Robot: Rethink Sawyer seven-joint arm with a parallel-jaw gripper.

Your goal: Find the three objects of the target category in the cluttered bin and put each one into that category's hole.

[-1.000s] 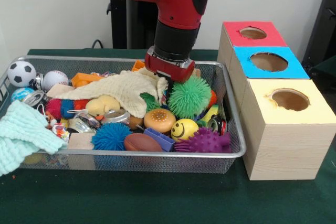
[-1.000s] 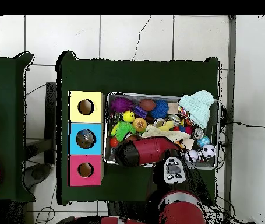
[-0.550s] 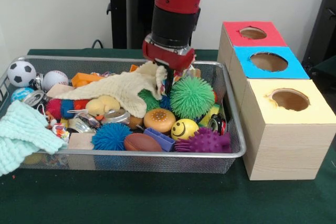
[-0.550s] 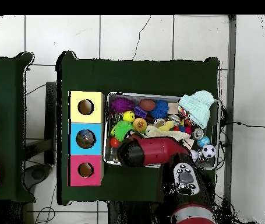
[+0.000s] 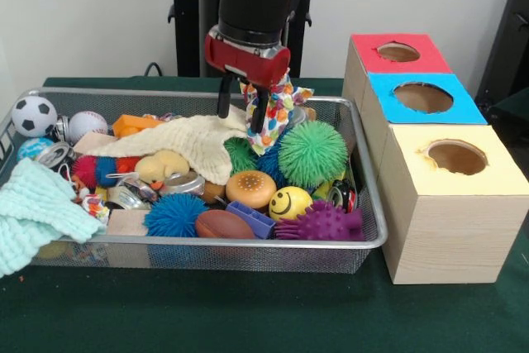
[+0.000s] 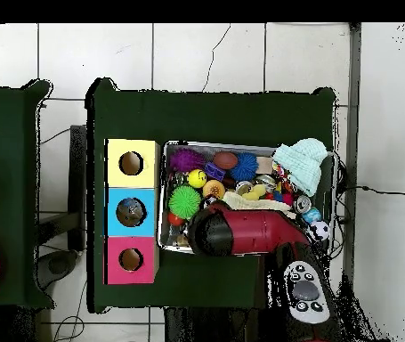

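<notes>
My gripper [image 5: 240, 120] hangs above the back middle of the wire bin [image 5: 248, 242], open beside a white cloth with coloured dots [image 5: 277, 112]. The cloth dangles from the right finger, its lower end still in the clutter, beside a green spiky ball [image 5: 312, 153]. A cream knitted cloth [image 5: 182, 142] lies below and left of the gripper. Right of the bin stand three wooden boxes with a red hole [image 5: 397, 51], a blue hole [image 5: 422, 97] and a yellow hole [image 5: 456, 156]. In the overhead view the red arm [image 6: 241, 230] hides the gripper.
The bin also holds a mint knitted cloth [image 5: 37, 208] over its left rim, a soccer ball [image 5: 34, 115], a baseball [image 5: 87, 125], a burger toy [image 5: 251, 188], a yellow smiley ball [image 5: 290, 202], and purple [image 5: 324, 222] and blue [image 5: 173, 214] spiky balls.
The gripper has risen out of the clutter and shifted left, pulling the dotted cloth up with it. The green spiky ball has settled slightly right.
</notes>
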